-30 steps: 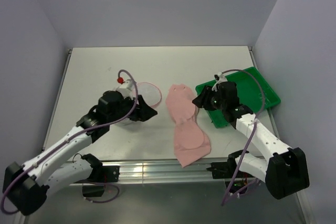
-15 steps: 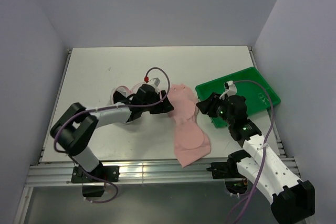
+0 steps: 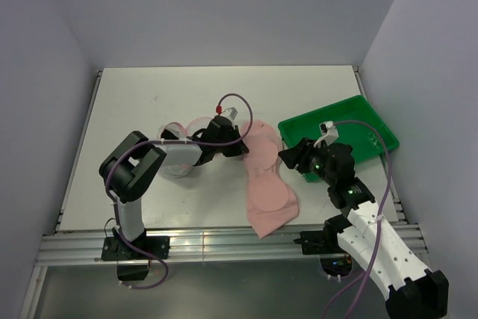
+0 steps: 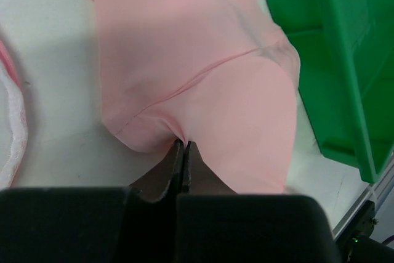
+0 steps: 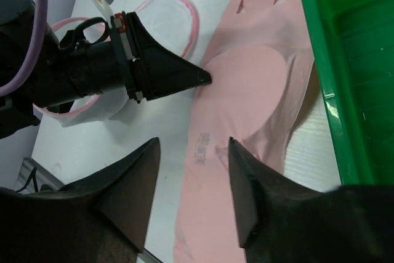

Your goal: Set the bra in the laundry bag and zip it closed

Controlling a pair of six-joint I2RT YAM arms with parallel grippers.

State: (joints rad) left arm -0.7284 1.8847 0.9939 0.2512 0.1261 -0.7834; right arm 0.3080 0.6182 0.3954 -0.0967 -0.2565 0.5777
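The pale pink bra [image 3: 267, 181] lies flat and lengthwise on the table between the laundry bag and the green tray. My left gripper [image 3: 243, 149] reaches over from the left and is shut on the bra's [image 4: 203, 60] left edge, where the fabric puckers at the fingertips [image 4: 179, 147]. The laundry bag [image 3: 179, 126], white mesh with a pink rim, lies open behind the left arm; its lid [image 5: 172, 20] lies flat. My right gripper [image 3: 288, 156] hovers open over the bra's [image 5: 246, 90] middle, with nothing between its fingers [image 5: 138, 177]. The left gripper [image 5: 206, 78] shows as a black point against the bra's edge.
A green plastic tray [image 3: 351, 134] stands right of the bra, its near corner close to my right gripper. In the left wrist view the tray's wall [image 4: 345, 60] is just past the bra's far side. The table's front rail [image 3: 224, 240] runs near the bra's lower end.
My left arm has swung right from the laundry bag to the bra's left edge and its jaws have shut there. The right arm has pulled back slightly toward the table's near edge.
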